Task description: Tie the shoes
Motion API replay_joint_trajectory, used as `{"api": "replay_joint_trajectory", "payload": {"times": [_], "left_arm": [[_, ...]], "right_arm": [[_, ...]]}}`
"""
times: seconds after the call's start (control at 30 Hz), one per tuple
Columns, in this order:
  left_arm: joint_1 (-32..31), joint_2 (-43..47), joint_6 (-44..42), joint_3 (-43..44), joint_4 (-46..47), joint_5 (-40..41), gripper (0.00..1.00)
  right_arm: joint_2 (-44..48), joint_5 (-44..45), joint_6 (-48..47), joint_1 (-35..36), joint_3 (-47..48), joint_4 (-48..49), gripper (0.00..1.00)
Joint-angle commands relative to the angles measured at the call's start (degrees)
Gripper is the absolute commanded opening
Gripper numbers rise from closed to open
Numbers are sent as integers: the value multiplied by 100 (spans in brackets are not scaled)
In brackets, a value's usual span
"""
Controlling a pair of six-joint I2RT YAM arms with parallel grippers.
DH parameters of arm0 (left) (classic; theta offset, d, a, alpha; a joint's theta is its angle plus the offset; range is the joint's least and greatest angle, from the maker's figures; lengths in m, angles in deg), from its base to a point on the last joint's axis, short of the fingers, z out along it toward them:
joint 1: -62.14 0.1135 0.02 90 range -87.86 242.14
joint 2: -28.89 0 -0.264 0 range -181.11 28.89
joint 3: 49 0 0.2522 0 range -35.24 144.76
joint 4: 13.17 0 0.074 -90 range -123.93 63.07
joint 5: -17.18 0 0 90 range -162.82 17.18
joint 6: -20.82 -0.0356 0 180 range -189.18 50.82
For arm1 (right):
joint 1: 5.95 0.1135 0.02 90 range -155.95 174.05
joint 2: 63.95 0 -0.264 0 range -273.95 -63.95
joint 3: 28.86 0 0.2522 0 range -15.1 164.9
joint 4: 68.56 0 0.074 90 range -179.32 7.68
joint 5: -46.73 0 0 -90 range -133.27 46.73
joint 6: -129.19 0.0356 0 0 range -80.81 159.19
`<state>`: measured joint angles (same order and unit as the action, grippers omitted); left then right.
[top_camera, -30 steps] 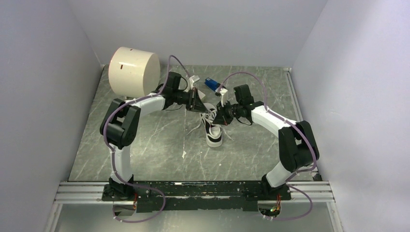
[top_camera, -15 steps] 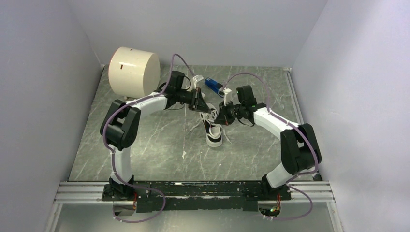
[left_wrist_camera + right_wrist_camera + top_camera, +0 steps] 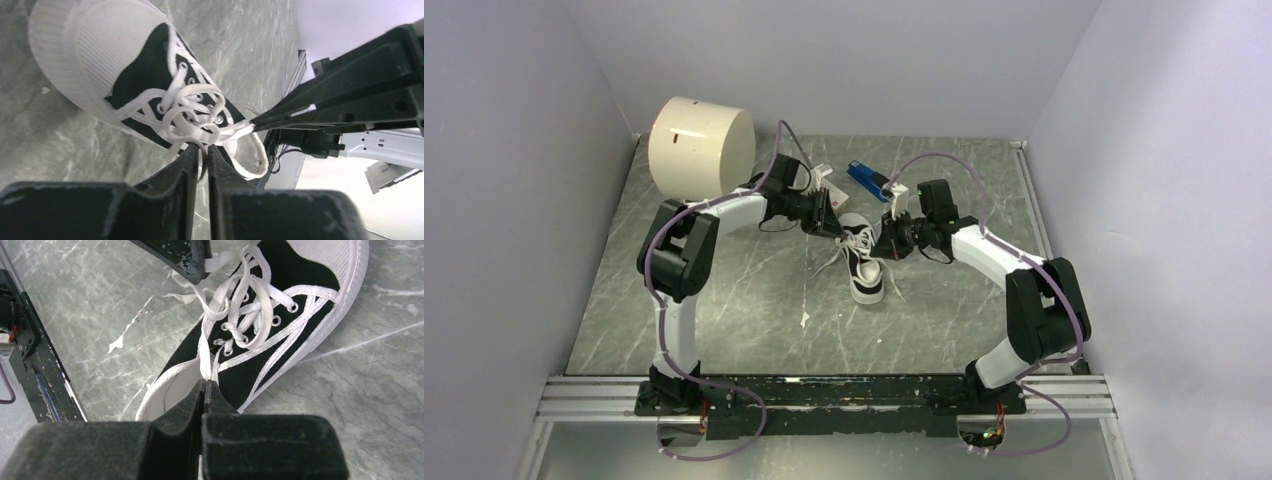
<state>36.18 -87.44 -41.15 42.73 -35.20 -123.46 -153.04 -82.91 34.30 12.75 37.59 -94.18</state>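
**Laces (image 3: 192, 112) pinched from one side**

On the grey table (image 3: 724, 300), right of the cream drum (image 3: 701, 147), the shoe (image 3: 865, 272) lies mid-table between the arms. Left gripper (image 3: 202, 148) is opening around a lace strand and right gripper (image 3: 205, 385) is clamped tight on another.

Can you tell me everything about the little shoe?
The sneaker is small and low-topped: black canvas with white stripes, a ribbed white rubber toe cap and white sole. It lies on the grey marbled table, toe pointing away from the arm bases. Its long white laces run through metal eyelets, looped loosely, no finished bow yet. The left end effector is opening around one strand and the right end effector pinches another, from opposite sides.
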Motion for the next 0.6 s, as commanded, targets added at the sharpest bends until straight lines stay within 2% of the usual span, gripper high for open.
{"api": "replay_joint_trajectory", "payload": {"times": [0.0,0.27,0.47,0.57], "left_arm": [[26,-328,29,392,-286,99,21],[-122,-669,-80,694,-462,130,36],[-216,-845,-141,904,-545,138,36],[-281,-932,-146,1011,-592,130,31]], "right_arm": [[-57,-96,-14,-26,154,112,0],[-118,-123,47,-24,163,179,0],[-141,-93,56,-25,178,183,0],[-114,-62,107,-30,181,221,0]]}}
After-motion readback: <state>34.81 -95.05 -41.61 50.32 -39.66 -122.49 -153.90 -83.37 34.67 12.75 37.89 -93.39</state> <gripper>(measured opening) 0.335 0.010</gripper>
